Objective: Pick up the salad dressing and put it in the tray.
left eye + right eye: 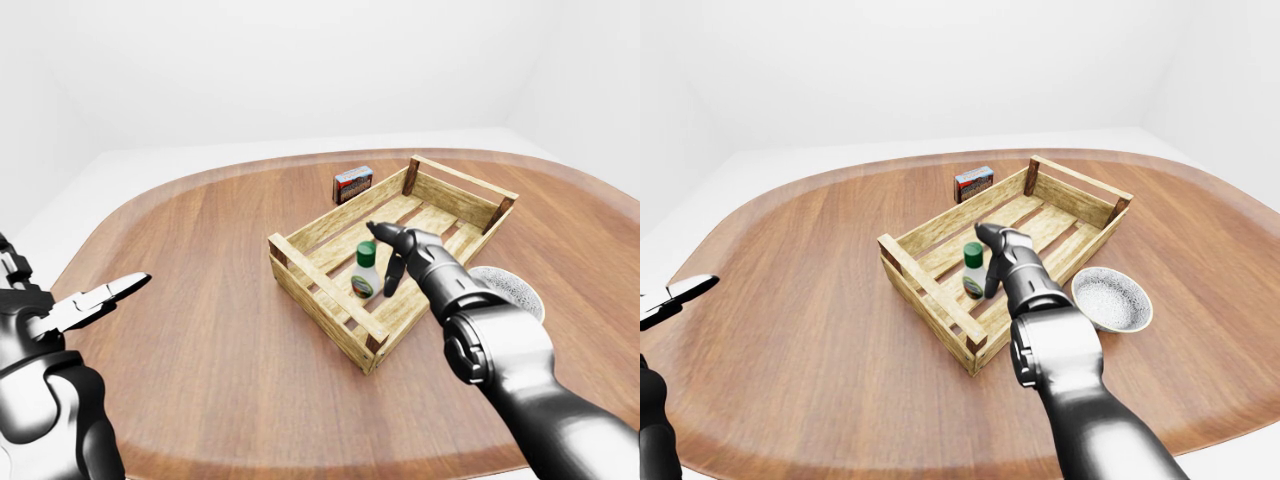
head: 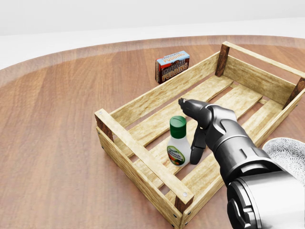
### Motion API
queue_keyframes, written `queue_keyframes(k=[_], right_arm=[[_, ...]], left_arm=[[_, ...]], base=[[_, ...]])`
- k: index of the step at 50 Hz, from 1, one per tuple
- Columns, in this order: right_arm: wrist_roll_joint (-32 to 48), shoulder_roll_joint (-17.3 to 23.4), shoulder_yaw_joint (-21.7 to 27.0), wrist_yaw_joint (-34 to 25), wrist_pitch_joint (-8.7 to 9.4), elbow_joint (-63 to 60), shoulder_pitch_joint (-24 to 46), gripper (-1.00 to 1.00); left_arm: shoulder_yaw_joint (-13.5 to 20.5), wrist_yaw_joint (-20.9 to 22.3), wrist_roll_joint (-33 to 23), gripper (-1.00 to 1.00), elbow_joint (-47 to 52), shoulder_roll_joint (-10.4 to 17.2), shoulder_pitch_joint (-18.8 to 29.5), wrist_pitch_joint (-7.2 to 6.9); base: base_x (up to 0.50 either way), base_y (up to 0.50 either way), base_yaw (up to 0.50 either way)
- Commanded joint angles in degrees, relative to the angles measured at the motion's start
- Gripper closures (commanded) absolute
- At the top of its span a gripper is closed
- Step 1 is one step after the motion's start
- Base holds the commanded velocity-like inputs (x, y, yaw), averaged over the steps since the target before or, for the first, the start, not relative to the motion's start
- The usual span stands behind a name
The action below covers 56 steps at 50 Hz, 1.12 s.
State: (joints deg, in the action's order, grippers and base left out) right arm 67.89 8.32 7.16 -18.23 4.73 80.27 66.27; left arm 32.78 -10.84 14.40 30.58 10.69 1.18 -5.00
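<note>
Salad dressing bottle [image 2: 178, 142], white with green cap, stands upright inside the wooden tray [image 2: 143, 157], on the slats near the tray's lower-left end in the head view. Right hand [image 2: 196, 128] sits just right of the bottle, fingers [image 2: 197, 149] spread wide: one points up-left above the cap, another hangs down beside the bottle's body. No finger closes round it; whether any touches it, cannot tell.

Left hand [image 1: 85, 303] is low at the left edge of the left-eye view, well apart from the tray, fingers open and stretched out over the table [image 1: 200, 260].

Chocolate pudding box [image 2: 172, 66] stands on the table just beyond the tray's long upper wall. Speckled bowl [image 1: 1111, 299] rests on the table beside the tray's right side.
</note>
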Motion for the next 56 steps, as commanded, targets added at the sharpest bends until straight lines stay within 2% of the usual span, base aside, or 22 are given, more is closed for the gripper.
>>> queue_keyframes(k=[1,6,15,16,24,30,34,36,37,38,39,44,46,48,49,52,53,56], right_arm=[[0.06,-0.08,-0.31,0.32,-0.05,-0.10,-0.90,-1.00],[-0.12,0.22,-0.74,0.24,-1.28,-0.18,-0.72,-1.00],[-2.86,1.15,-3.41,-0.63,-9.38,-1.05,3.67,-1.00],[-3.20,1.21,-3.86,-1.13,-9.73,-1.23,4.48,-1.00],[-4.23,2.13,-8.10,-4.92,-9.73,-3.52,10.42,-1.00],[-5.00,4.78,-9.73,-11.32,-9.73,-10.10,15.08,-1.00],[-5.51,7.30,-9.35,-19.73,-9.73,-22.63,14.25,-1.00],[-5.89,9.34,-7.95,-21.77,-9.73,-36.90,11.35,-1.00],[-5.83,9.83,-7.38,-21.77,-9.39,-42.75,9.60,-1.00],[-5.71,10.58,-6.62,-21.77,-7.84,-49.02,7.86,-1.00],[-5.59,11.96,-5.27,-21.77,-5.48,-57.77,5.32,-1.00],[-5.22,15.41,-1.93,-21.77,0.27,-76.33,-1.73,-1.00],[-5.01,18.54,1.32,-21.77,0.27,-88.83,-7.86,-1.00],[-5.55,20.57,3.31,-21.77,0.27,-95.19,-11.35,-1.00],[-6.01,22.69,6.58,-21.77,0.27,-102.20,-15.67,-1.00],[-8.79,26.73,11.88,-21.77,0.27,-111.84,-24.17,-1.00],[-10.42,28.09,15.98,-21.77,0.27,-116.04,-29.19,-1.00],[-13.97,30.88,19.63,-21.77,0.27,-120.39,-35.44,-1.00]], left_arm=[[0.00,-0.04,0.12,-1.00,0.56,-0.04,0.01,0.00],[0.11,-0.08,0.30,-1.00,0.96,-0.03,0.06,0.00],[0.15,0.01,0.90,-1.00,1.99,-0.27,-0.15,0.00],[0.21,0.02,1.03,-1.00,2.33,-0.26,-0.18,0.00],[0.85,0.12,2.01,-1.00,3.69,-0.23,-0.20,0.00],[1.69,0.05,3.23,-1.00,5.50,-0.08,-0.26,0.00],[2.33,-0.05,4.10,-1.00,6.93,0.10,-0.27,0.00],[2.41,-0.07,4.23,-1.00,7.32,0.06,-0.29,0.00],[2.39,-0.09,4.25,-1.00,7.47,0.04,-0.30,0.00],[2.37,-0.13,4.28,-1.00,7.71,0.05,-0.27,0.00],[2.35,-0.16,4.28,-1.00,7.92,0.05,-0.27,0.00],[2.39,0.00,3.87,-1.00,7.73,-0.13,-0.45,0.00],[2.25,0.15,3.46,-1.00,7.00,-0.27,-0.51,0.00],[1.94,0.14,3.15,-1.00,6.76,-0.32,-0.47,0.00],[1.50,0.12,2.75,-1.00,6.66,-0.42,-0.47,0.00],[0.97,0.25,2.21,-1.00,6.36,-0.65,-0.53,0.00],[0.67,0.39,1.82,-1.00,6.03,-0.78,-0.60,0.00],[0.57,0.55,1.36,-1.00,5.93,-0.81,-0.62,0.00]], base=[[0.00,0.00,0.00],[0.00,0.00,0.00],[0.00,0.00,0.00],[0.00,0.00,0.00],[0.00,0.00,0.00],[0.00,0.00,0.00],[0.00,0.00,0.00],[0.00,0.00,0.00],[0.00,0.00,0.00],[0.00,0.00,0.00],[0.00,0.00,0.00],[0.00,0.00,0.00],[0.00,0.00,0.00],[0.00,0.00,0.00],[0.00,0.00,0.00],[0.00,0.00,0.00],[0.00,0.00,0.00],[0.00,0.00,0.00]])
